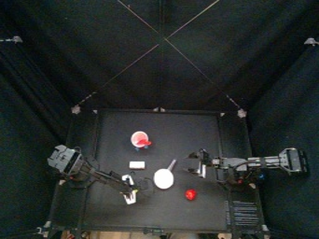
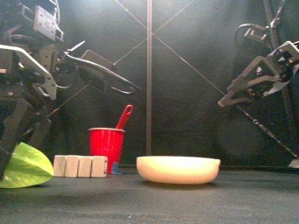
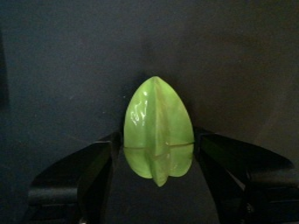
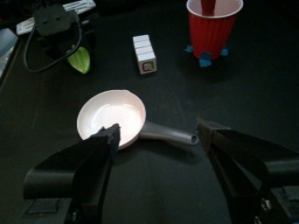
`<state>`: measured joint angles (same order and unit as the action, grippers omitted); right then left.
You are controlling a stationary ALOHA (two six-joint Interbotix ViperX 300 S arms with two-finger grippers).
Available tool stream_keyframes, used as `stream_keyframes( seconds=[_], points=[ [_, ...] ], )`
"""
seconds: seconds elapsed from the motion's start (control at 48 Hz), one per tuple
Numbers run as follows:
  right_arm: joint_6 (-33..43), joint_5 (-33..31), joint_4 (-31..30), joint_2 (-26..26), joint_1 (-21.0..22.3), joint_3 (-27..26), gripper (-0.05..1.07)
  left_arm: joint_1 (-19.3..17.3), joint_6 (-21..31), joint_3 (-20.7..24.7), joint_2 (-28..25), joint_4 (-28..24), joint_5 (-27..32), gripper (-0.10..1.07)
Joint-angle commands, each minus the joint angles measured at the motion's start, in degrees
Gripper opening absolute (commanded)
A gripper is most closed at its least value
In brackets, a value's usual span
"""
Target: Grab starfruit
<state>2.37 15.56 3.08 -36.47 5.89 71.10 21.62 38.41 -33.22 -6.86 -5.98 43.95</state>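
A robotics lab test pen: black curtains (image 1: 37, 103) hang on every side of a small black table (image 1: 112, 126), with thin rods crossing overhead. Two black robot arms stand at the table's sides, cables trailing. The props look staged rather than homely: a red cup (image 2: 107, 150), a white dish (image 2: 177, 169), a row of small white blocks (image 2: 79, 165)

Count, on the counter (image 1: 112, 126):
- starfruit (image 3: 156, 129), yellow-green: one.
- white dish (image 4: 114, 117) with a short handle: one.
- red cup (image 2: 107, 150): one, one red stick standing in it.
- small red fruit-like object (image 1: 189, 195): one.
- row of white blocks (image 2: 79, 165): one row, four blocks side by side.
- arms: two, one gripper on each.
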Motion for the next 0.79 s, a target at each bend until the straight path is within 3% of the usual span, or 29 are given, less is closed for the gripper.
stream_keyframes(
  seconds=[0.0,0.271,0.521,0.771],
  points=[
    [0.09,0.26,0.09,-0.18,0.09,-1.41,0.99,-0.18,0.09,0.70,0.53,-0.62,-0.18,0.85],
    [0.09,0.26,0.09,-0.18,0.09,-1.41,0.99,-0.18,0.00,0.97,2.81,-3.25,0.44,0.69],
    [0.00,0.26,-0.18,-0.79,0.09,-1.41,0.99,-0.26,-0.09,1.41,8.09,-13.45,0.44,0.69],
    [0.00,0.26,-0.18,-2.20,-0.26,-1.32,0.99,-0.79,-0.26,0.79,8.00,-15.38,-2.20,0.69]
  ],
)
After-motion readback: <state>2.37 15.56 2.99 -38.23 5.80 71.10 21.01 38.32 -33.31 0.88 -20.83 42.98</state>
